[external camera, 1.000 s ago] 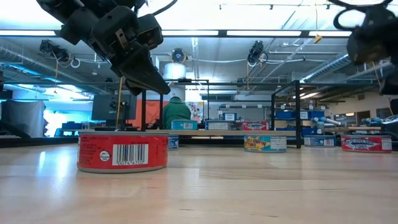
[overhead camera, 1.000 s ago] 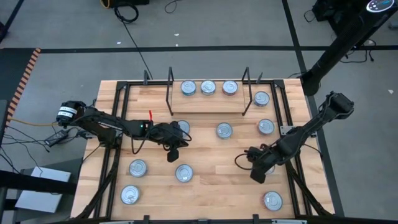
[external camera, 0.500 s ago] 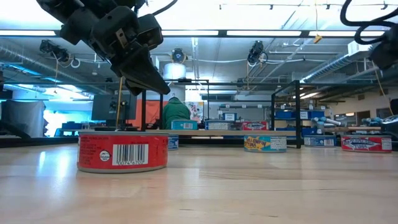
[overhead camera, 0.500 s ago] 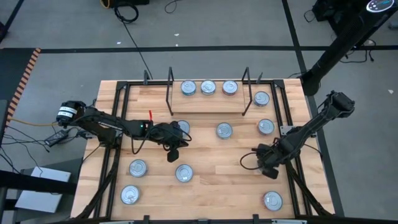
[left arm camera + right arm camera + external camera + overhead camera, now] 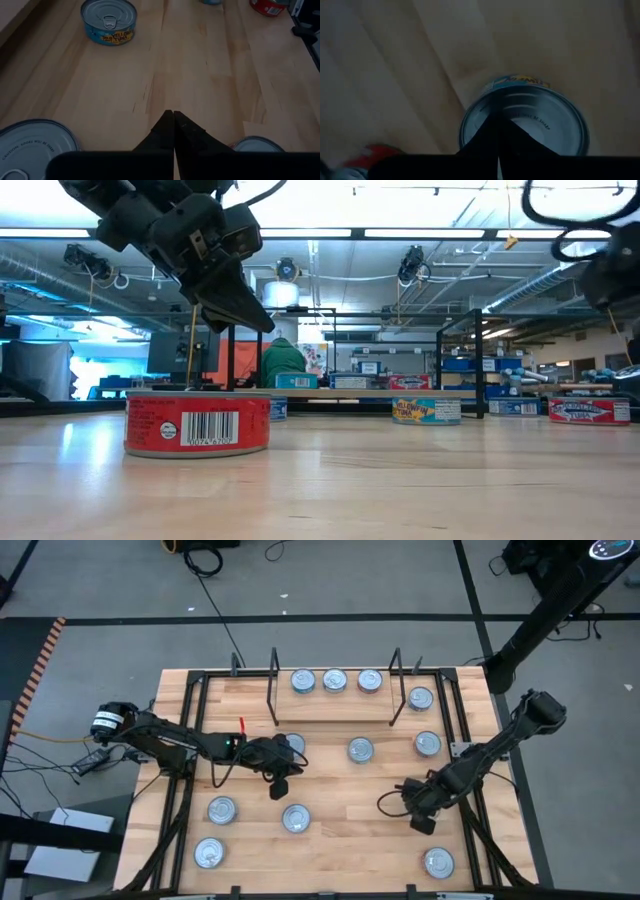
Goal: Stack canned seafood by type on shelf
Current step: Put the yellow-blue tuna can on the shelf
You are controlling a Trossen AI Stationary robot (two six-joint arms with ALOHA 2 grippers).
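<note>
A: Where is the right gripper [image 5: 420, 812] placed against the tins?

B: It is seen low in the right half of the high view, its fingers pressed together with nothing between them. In the right wrist view a blue-labelled tin [image 5: 525, 122] lies straight under the closed fingertips [image 5: 499, 137], lid up. That tin is hidden beneath the arm in the high view. A tin this flat and round has no long axis, so no turning of the wrist is judged necessary; the jaws must only be parted first.

A: And the left gripper [image 5: 281, 780]?

B: It is held left of centre, also closed on nothing, above bare wood [image 5: 200, 75]. A tin [image 5: 292, 745] sits just above it in the frame, another [image 5: 296, 818] just below.

A: Where is the shelf [image 5: 332, 705]?

B: At the top centre, between two black wire uprights [image 5: 273, 690], with three tins [image 5: 334, 681] already in a row there. It lies toward the upper left from the right gripper.

A: What stands in the way?

B: Loose tins at centre [image 5: 360, 750] and right of centre [image 5: 427, 744] lie near that path, and the right upright [image 5: 399, 688] must be cleared.
</note>
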